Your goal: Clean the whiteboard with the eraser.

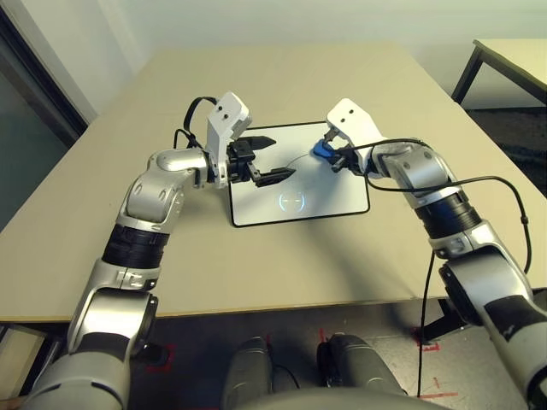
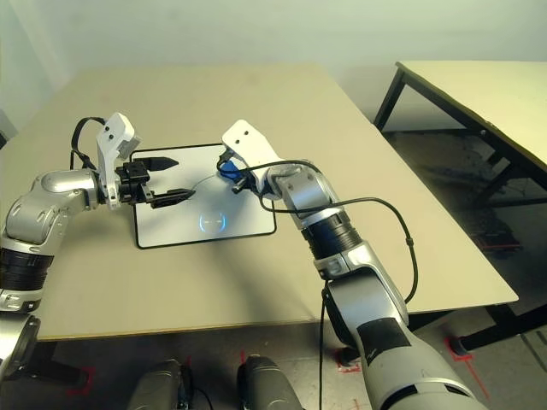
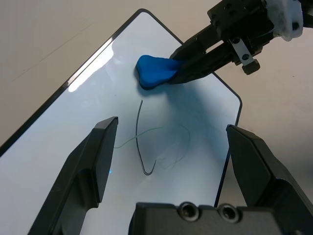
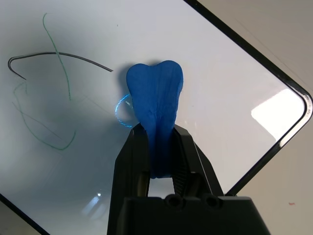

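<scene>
The whiteboard (image 1: 329, 192) lies flat on the tan table, with thin dark and green scribbles (image 4: 44, 88) near its middle. My right gripper (image 4: 156, 132) is shut on the eraser (image 4: 155, 93), a squeezed blue block whose tip hangs above the board's far right part beside the scribbles. In the head views the eraser (image 1: 321, 151) shows under my right wrist. My left gripper (image 1: 282, 157) hovers open over the board's left half, its fingers (image 3: 93, 161) spread wide with nothing between them, pointing toward the eraser (image 3: 154, 71).
The tan table (image 1: 102, 231) has bare surface all around the board. A black cable (image 1: 504, 184) hangs from my right arm. A second table (image 2: 487, 94) stands off to the right across a gap of floor.
</scene>
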